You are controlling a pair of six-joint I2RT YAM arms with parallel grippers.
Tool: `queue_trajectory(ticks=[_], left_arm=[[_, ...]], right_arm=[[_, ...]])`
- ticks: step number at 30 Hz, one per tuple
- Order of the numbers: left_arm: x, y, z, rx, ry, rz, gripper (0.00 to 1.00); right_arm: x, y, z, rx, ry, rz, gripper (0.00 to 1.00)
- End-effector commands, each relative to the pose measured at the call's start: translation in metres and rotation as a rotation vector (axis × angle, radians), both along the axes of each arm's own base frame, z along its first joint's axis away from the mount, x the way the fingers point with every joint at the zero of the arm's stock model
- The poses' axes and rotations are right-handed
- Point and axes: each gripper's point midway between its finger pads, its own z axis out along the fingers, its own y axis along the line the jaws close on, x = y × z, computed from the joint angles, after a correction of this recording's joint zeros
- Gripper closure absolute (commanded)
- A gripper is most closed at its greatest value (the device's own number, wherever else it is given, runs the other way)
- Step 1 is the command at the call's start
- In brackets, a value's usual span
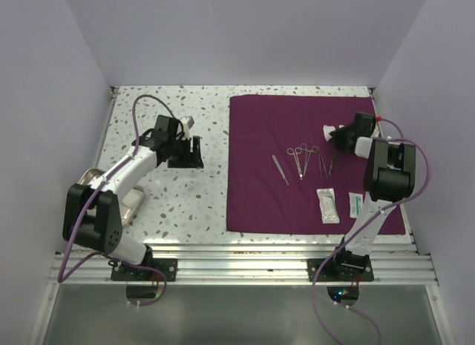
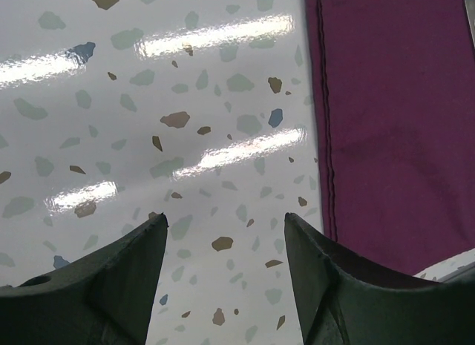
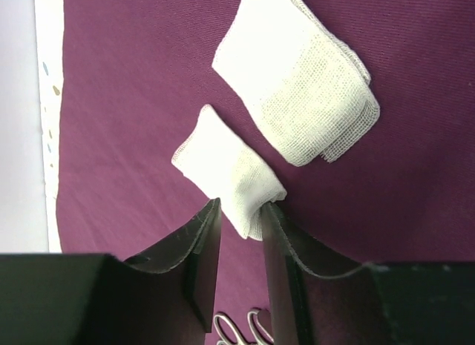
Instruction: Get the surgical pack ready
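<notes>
Top external view: a maroon cloth lay flat over the right half of the speckled tabletop, its right edge near the wall.
Cloth in left wrist view: its hemmed left edge ran down the right side of the frame, with bare tabletop to the left.
Left pincer: it hung over bare tabletop just left of the cloth, jaws wide apart, with nothing between them.
Right pincer: it was at the upper right of the cloth, jaws narrowed and closing around one end of a small gauze.
Small gauze: the rest of it lay on the cloth, pointing toward the upper left of the right wrist frame.
Large gauze: it was folded and lay on the cloth near the small one, not touching it.
Instruments: a row of steel pieces lay mid-cloth; ring handles showed at the bottom edge of the right wrist frame.
Packets: two lay side by side at the lower right of the cloth, beside the right arm.
Tray: metal, at the left, partly hidden under the left arm.
</notes>
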Motion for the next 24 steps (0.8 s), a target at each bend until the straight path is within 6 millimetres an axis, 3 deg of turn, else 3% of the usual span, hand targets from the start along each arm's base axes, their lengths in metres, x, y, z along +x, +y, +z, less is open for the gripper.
queue_trajectory(ticks=[1, 3, 9, 14, 24], left_arm=[[0.007, -0.005, 0.005, -0.018, -0.031, -0.025, 0.32], [0.008, -0.006, 0.006, -0.021, -0.033, -0.026, 0.32], [0.008, -0.007, 0.003, -0.028, -0.029, -0.034, 0.32], [0.007, -0.008, 0.003, -0.034, -0.028, -0.039, 0.32], [0.007, -0.009, 0.002, -0.034, -0.024, -0.048, 0.32]], right_arm=[[0.005, -0.005, 0.0, -0.007, 0.004, -0.012, 0.7], [0.006, -0.004, 0.004, -0.004, -0.001, -0.012, 0.81], [0.019, -0.001, 0.025, 0.015, -0.049, 0.002, 1.0], [0.029, -0.004, 0.065, 0.017, -0.153, -0.019, 1.0], [0.037, -0.01, 0.089, 0.003, -0.211, -0.04, 1.0]])
